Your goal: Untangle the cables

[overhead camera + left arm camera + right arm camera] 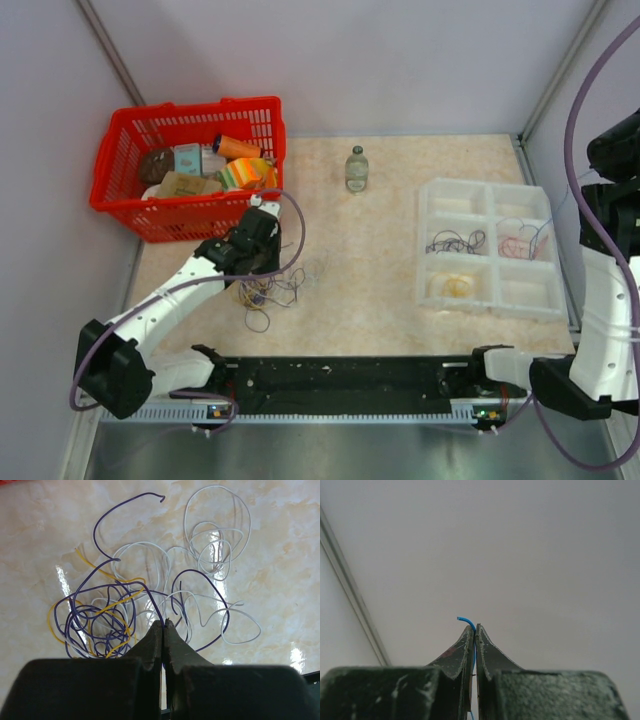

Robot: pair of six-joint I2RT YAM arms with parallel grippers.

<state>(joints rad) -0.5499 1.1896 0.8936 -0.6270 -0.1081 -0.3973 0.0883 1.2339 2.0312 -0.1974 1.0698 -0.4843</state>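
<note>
Left wrist view: black two-finger left gripper (163, 626), jaws closed, tips held above the near edge of a loose tangle of thin purple, yellow and white wires (115, 615) on the beige marbled tabletop (280, 540); whether a strand is pinched cannot be told. Right gripper (475, 629) is clamped on a thin blue wire (465, 619).

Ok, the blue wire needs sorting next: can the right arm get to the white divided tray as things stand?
Probably yes. The right arm stands raised right beside the tray, with nothing between them; its end effector is shut on the blue wire.
</note>
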